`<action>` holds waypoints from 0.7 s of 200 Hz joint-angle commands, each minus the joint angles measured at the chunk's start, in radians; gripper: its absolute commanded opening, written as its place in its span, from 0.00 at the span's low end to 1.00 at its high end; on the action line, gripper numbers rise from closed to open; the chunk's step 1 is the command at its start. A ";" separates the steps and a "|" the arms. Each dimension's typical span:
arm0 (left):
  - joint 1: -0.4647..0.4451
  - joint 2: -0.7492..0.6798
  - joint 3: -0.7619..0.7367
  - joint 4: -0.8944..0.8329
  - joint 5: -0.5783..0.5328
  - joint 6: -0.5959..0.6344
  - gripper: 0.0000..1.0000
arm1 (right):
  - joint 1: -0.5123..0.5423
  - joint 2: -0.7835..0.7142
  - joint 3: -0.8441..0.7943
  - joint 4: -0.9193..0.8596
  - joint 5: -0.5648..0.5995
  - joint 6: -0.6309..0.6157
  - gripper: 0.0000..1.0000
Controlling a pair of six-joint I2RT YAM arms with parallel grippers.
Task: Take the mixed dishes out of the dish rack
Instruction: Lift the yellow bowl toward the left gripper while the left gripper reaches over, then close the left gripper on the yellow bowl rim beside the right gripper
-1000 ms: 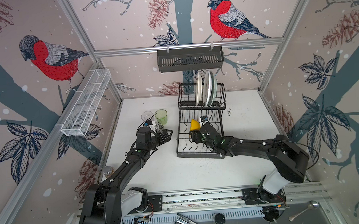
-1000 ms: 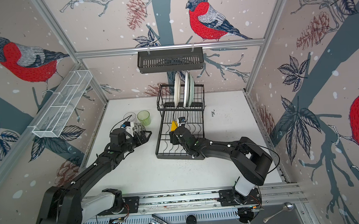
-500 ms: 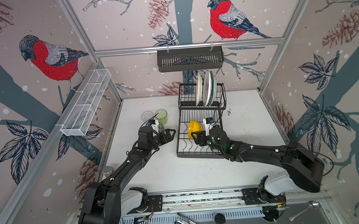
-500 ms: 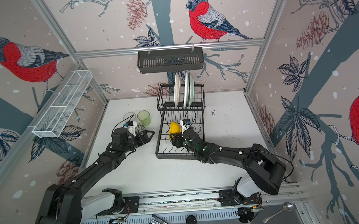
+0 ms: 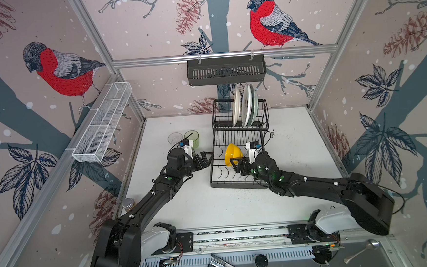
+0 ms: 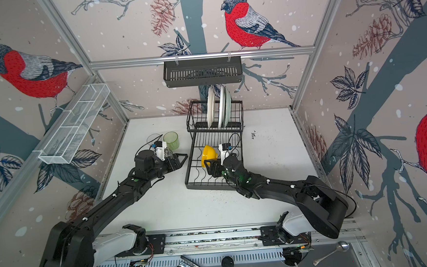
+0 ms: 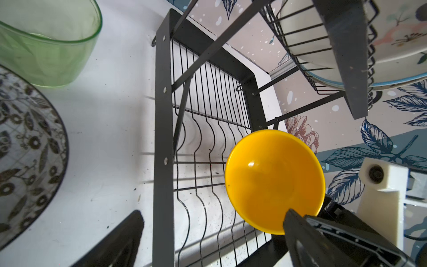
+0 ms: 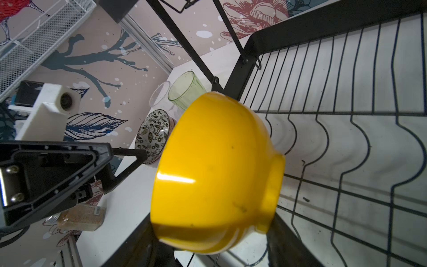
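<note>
While yellow bowl (image 5: 232,152) hangs over rack (image 5: 236,185): R claw (image 5: 235,164) has it across its depth, one finger at the rim and one at the foot, jaws fairly wide.
Bowl pose: tipped on its side, mouth toward L arm, foot toward R wrist. No contact w/ the wavy wires that I can see.
Why this grip: mouth prob too broad for the jaws, so spanning rim to foot is the workable hold. The tilt follows from the wrist coming in low from the side.
Bowl vs R claw: rim to foot sits btwn the fingers at the bowl's low edge. Rest of bowl stands beyond the tips, toward the raised basket.
L claw (image 5: 206,158): spread wide, empty, just off rack's left edge, over table.
Bowl vs L claw: near but apart, rack's side bar btwn them. Bowl's mouth faces it.
Why L is there: my guess is it waits for a handover or stands clear. Can't tell which.
Left of rack: clear tumbler (image 5: 175,138) and green tumbler (image 5: 192,138) upright side by side, patterned bowl (image 8: 152,136) just beside them. Looks like the drop zone, so yellow bowl prob goes there too.
Plates (image 5: 245,106): on edge in basket slots, which keep them upright. Mint plate (image 7: 397,34) among them. All yet to unload.
Risk: wide grip on glossy sides, so bowl could swing or slip.
</note>
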 commanded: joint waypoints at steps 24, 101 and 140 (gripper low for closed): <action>-0.052 0.031 0.029 0.009 -0.035 -0.013 0.95 | -0.007 -0.049 -0.035 0.120 -0.053 0.024 0.53; -0.149 0.109 0.103 0.017 -0.039 -0.024 0.94 | 0.004 -0.109 -0.066 0.177 -0.083 0.045 0.53; -0.178 0.166 0.146 0.020 -0.030 -0.025 0.90 | 0.005 -0.118 -0.085 0.200 -0.104 0.053 0.53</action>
